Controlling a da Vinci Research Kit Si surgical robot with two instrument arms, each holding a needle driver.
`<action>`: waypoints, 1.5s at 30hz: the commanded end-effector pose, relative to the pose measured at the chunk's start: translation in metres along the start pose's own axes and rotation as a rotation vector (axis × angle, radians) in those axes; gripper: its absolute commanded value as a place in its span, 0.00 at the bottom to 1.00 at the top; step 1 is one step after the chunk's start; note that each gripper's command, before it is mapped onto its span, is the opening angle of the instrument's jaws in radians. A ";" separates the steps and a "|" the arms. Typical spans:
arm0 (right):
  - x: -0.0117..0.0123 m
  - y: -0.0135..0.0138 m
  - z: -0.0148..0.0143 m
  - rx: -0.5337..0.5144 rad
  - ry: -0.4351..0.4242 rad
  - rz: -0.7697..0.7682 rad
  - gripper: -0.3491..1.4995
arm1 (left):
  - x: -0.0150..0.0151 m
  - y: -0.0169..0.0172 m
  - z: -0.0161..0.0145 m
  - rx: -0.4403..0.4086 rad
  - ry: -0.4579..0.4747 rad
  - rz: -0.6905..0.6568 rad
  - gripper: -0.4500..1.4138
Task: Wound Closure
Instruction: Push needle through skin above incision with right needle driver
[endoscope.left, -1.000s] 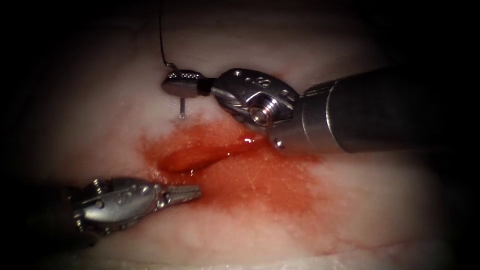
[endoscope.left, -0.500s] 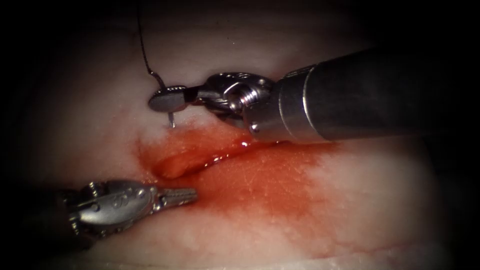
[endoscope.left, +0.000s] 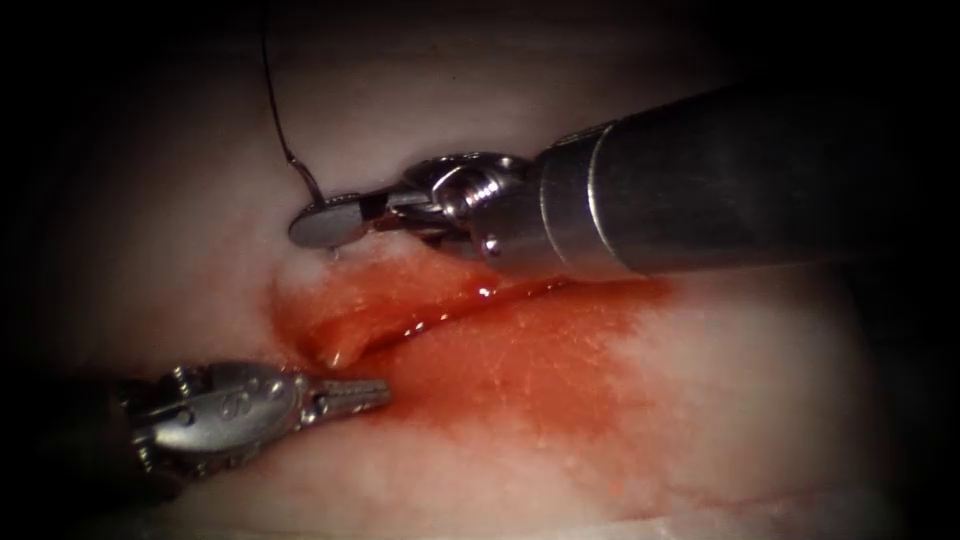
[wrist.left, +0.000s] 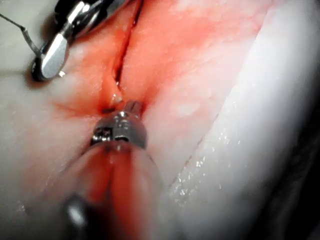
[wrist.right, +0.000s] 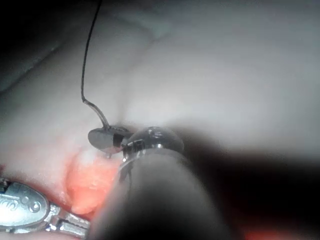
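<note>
My right tool (endoscope.left: 325, 222) comes in from the right, jaws shut on the curved needle (endoscope.left: 312, 188) near its tail end. The needle's point goes down under the jaws and meets the tissue (endoscope.left: 700, 400) just left of and above the cut (endoscope.left: 400, 320); hardly any steel shows there. Dark thread (endoscope.left: 270, 100) runs up from the tail. My left tool (endoscope.left: 350, 393) lies at the cut's near-left end, jaws shut and holding nothing. The left wrist view shows its tip (wrist.left: 131, 107) at the cut. The right wrist view has the right tool (wrist.right: 106, 137), needle tail (wrist.right: 100, 116) and thread (wrist.right: 87, 55).
Red fluid (endoscope.left: 520, 370) stains the tissue around the cut and to its right. The right tool's thick shaft (endoscope.left: 720, 185) crosses above the cut's right half. The tissue's front edge (endoscope.left: 500, 525) runs along the bottom.
The right tool has moved left and down and rolled its wrist. The needle length showing under its jaws has shrunk as the point sank to the tissue. The left tool barely shifted.
</note>
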 end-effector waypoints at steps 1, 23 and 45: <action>-0.0007 0.0003 0.0011 0.016 -0.013 0.008 0.00 | -0.0002 0.0000 0.0007 -0.002 0.001 0.000 0.10; 0.0020 0.0005 -0.0004 -0.070 0.184 -0.428 0.77 | 0.0000 -0.0003 0.0000 -0.012 -0.001 -0.002 0.09; 0.0064 -0.0008 -0.0007 -0.318 0.163 -0.767 0.04 | -0.0003 -0.0002 -0.0003 -0.015 -0.004 0.001 0.08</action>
